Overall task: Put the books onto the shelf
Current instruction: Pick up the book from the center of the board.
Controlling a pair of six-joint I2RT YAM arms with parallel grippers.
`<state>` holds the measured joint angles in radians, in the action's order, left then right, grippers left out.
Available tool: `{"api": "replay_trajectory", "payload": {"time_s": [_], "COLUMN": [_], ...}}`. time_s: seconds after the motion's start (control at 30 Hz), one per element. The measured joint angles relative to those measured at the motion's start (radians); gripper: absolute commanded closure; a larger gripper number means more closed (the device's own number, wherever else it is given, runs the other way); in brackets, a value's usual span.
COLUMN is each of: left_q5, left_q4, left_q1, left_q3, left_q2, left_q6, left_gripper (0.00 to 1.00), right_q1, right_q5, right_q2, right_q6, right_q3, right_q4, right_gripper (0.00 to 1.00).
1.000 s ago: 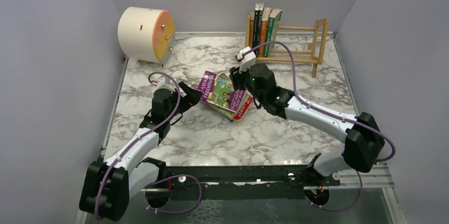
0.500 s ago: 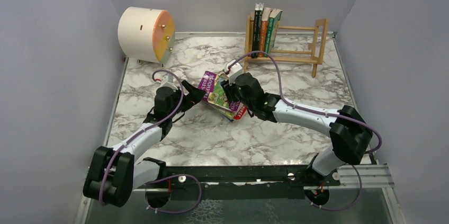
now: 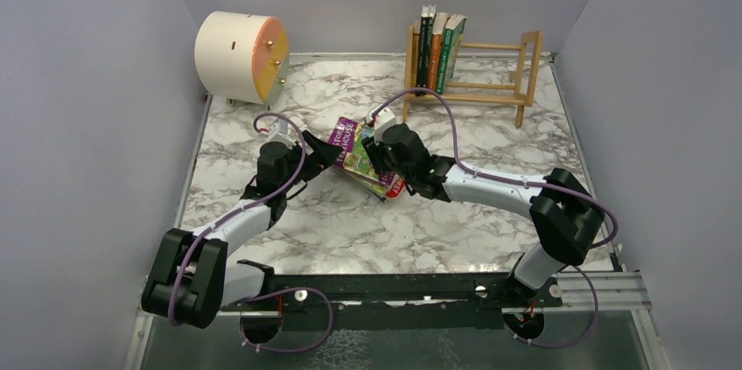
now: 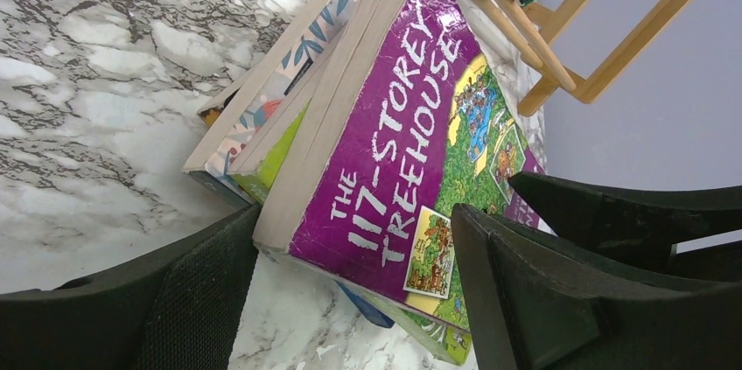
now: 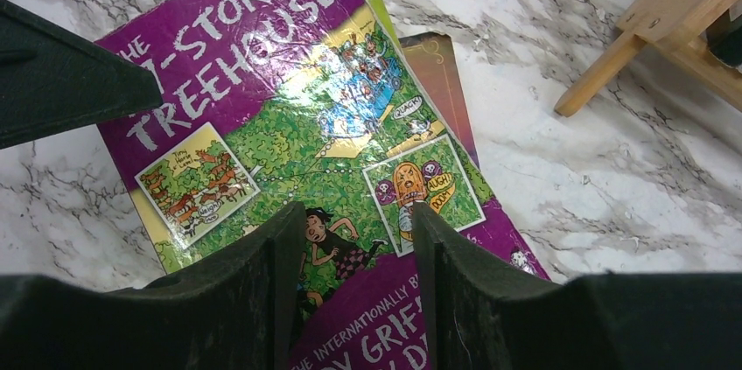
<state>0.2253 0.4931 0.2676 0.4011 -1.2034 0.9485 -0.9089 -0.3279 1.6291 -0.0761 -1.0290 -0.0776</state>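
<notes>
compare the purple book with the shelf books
The purple book lies flat atop a stack on the table; the shelf books stand upright in the shelf. The purple book shows its front cover; the shelf books show spines. All are paperbacks.

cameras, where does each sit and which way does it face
top external: above and behind the arms, looking down on the table; both arms whole, bases at the bottom.
left wrist: on the left arm, looking along the left fingers at a corner of the purple book.
right wrist: on the right arm, looking down past the right fingers onto its cover.
shared: all three show that book and the shelf.
</notes>
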Motion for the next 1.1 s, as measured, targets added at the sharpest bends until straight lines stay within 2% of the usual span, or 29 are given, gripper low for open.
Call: {"api": "replay_trajectory", "payload": {"time_s": [0.27,0.33,0.5,0.57,0.87,1.1], "left_q5": [0.000,0.000,-0.010,-0.013,-0.013,-0.008], "left_q4": [0.014,0.012,0.008,0.008,0.012,0.031], "left_q1": [-0.001,-0.004,-0.006,-0.007,-0.011,-0.011], "left_q3": [0.000,0.000,-0.001,-0.001,-0.001,-0.001], "left_q2": [-0.006,0.004,0.076,0.090,0.091,0.083], "left_q6": [0.016,0.020,0.029,0.028,0.032,0.045], "left_gripper": [0.40,0.45,0.65,0.69,0.70,0.63], "right_q1": [0.000,0.000,0.000,0.000,0.001,0.001], "right_q5": [0.000,0.000,0.000,0.000,0.001,0.004], "right_q2": [0.018,0.020,0.020,0.020,0.020,0.020], "right_q6": [-0.010,-0.011,-0.018,-0.018,-0.017,-0.016], "right_q3": [0.000,0.000,0.000,0.000,0.000,0.000], "right_q4": [-0.026,-0.029,-0.043,-0.051,-0.058,-0.059], "right_gripper": [0.54,0.54,0.54,0.54,0.54,0.54]}}
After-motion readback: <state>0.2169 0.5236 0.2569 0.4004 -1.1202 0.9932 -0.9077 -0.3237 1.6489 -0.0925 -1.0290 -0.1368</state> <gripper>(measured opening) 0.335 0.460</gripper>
